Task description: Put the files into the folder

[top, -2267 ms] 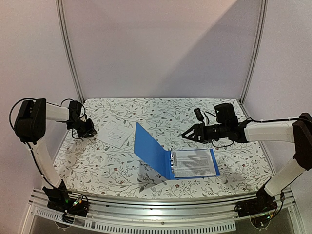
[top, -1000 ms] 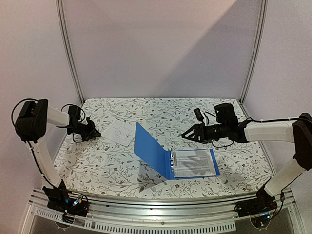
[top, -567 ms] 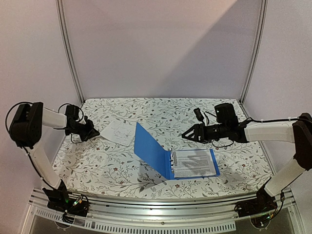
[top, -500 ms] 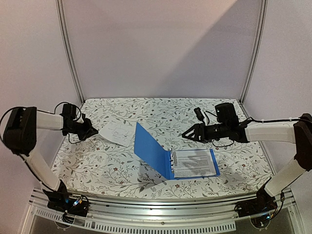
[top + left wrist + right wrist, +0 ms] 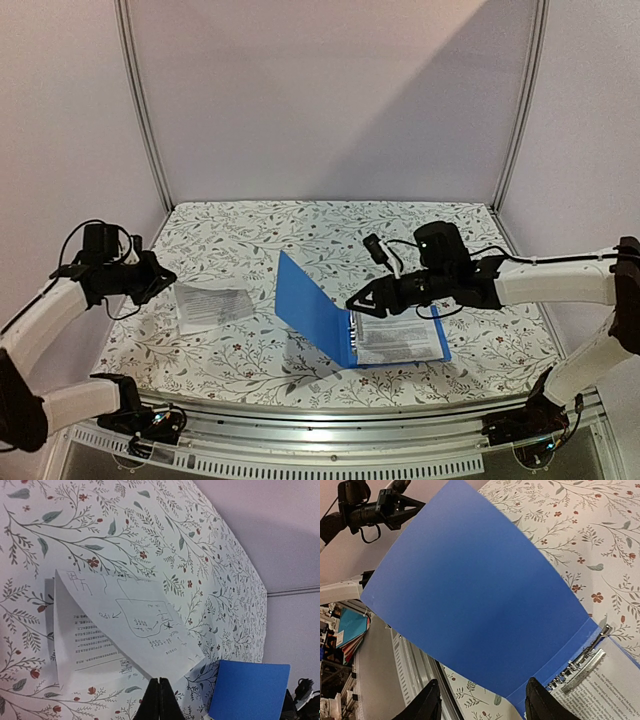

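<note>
The loose file (image 5: 212,303) is light and limp: a thin printed sheet that sags and curls wherever nothing supports it. In the left wrist view it folds over itself, so one flap shows hand sketches and the layer beneath shows lines of text. Judge it as slippery against the desk (image 5: 300,230) and easy to crease. Take it by an edge or corner, with a full pinch and not by the tips. Expect the free end to droop and swing as you carry it.

Your left gripper (image 5: 159,692) has its jaws pressed fully together. Their tips meet right at the near edge of that sheet, so it looks pinched there, though the bite is shallow. The sheet hangs out ahead of the jaws, over the left part of the desk. It is well apart from the folder (image 5: 318,312), which lies open in the middle.

The folder is the stiff part. Its raised cover (image 5: 480,595) stands tilted up on the left, and it should push as one rigid panel. The other cover lies flat on the right with the filed sheets (image 5: 400,335) on it. The rings (image 5: 581,664) run along the spine between the two.

Your right gripper (image 5: 353,299) has its jaws roughly half spread and holds nothing. It points at the inner face of the raised cover, low down near the spine. You cannot tell from these views whether it touches the cover.
</note>
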You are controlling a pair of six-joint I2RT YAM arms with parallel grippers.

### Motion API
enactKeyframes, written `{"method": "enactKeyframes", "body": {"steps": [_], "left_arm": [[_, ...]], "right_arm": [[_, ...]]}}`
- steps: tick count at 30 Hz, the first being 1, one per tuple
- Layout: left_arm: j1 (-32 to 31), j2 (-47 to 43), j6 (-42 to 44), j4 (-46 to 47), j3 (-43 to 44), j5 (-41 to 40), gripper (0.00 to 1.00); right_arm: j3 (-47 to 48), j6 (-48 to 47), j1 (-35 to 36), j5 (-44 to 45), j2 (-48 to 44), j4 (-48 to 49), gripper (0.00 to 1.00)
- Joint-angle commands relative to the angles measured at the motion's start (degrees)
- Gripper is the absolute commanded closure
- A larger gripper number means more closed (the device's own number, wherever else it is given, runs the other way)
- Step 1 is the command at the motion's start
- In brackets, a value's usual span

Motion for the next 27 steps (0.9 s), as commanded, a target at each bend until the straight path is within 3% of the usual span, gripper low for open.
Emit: {"method": "enactKeyframes", "body": {"steps": [1, 7, 15, 21, 27], "left_arm": [[-2.26, -6.13, -0.53, -12.33, -2.87, -2.79, 1.00], [-6.05, -16.33, -4.81, -16.12, -9.62, -3.98, 1.00], [-7.20, -27.91, -4.92, -29.58, -8.59, -3.69, 1.00], [-7.22, -31.43, -3.54, -34.89, -8.26, -2.80, 1.00], [-7.28, -30.43, -1.79, -35.69, -5.66, -3.03, 1.00]], "right_arm": [[2.25, -5.81, 5.75, 4.30, 0.14, -0.73, 0.44], [5.31, -9.51, 11.75, 4.02, 1.30, -2.37, 0.44], [9.97, -15.46, 19.62, 6.34, 3.47, -6.11, 0.43], [22.16, -23.58, 27.78, 16.70, 11.59, -15.34, 0.42], [38.08, -40.81, 37.56, 37.10, 23.64, -24.15, 0.40]]}}
